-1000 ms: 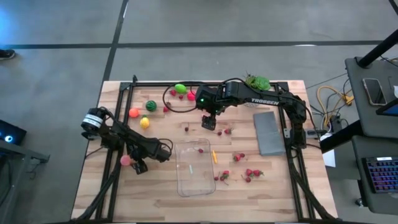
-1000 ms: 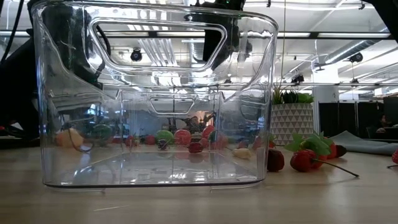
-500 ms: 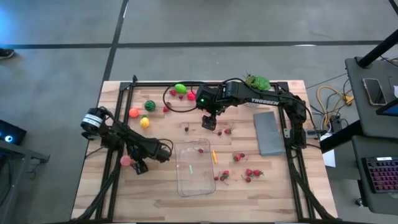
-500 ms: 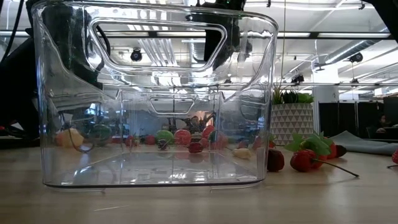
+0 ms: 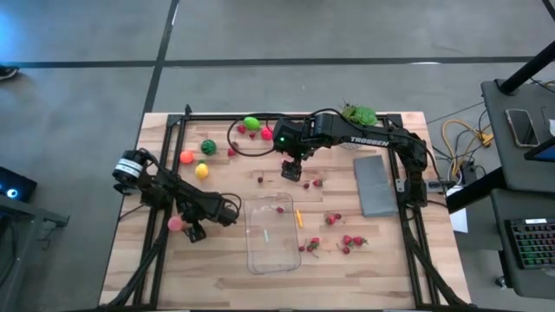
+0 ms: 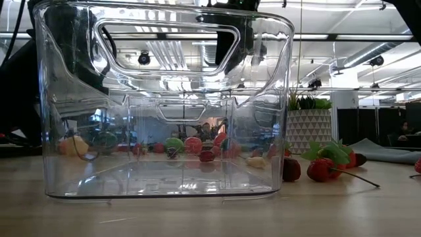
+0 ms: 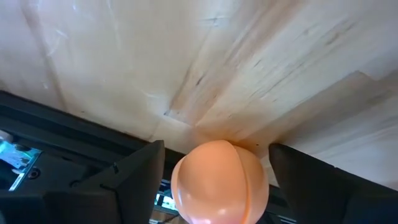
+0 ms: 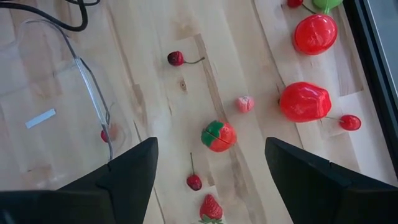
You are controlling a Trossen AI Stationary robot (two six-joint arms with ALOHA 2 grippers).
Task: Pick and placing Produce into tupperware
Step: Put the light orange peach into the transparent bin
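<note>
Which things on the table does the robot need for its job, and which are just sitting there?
For the job:
- tupperware
- peach between the left gripper fingers
- strawberries
- right gripper

Just there:
- grey slab
- potted plant
- black cable

The tabletop (image 5: pixel 173 269) carries one clear tupperware (image 5: pixel 273 234), one flat grey slab (image 5: pixel 375 184) and one potted plant (image 5: pixel 359 113). Larger produce: two green pieces (image 5: pixel 251 123), one yellow (image 5: pixel 201 171), one orange (image 5: pixel 186 157), one pink (image 5: pixel 176 223) and a few red. The tiny red pieces (image 5: pixel 351 242) number roughly a dozen, too small to count surely.
</note>
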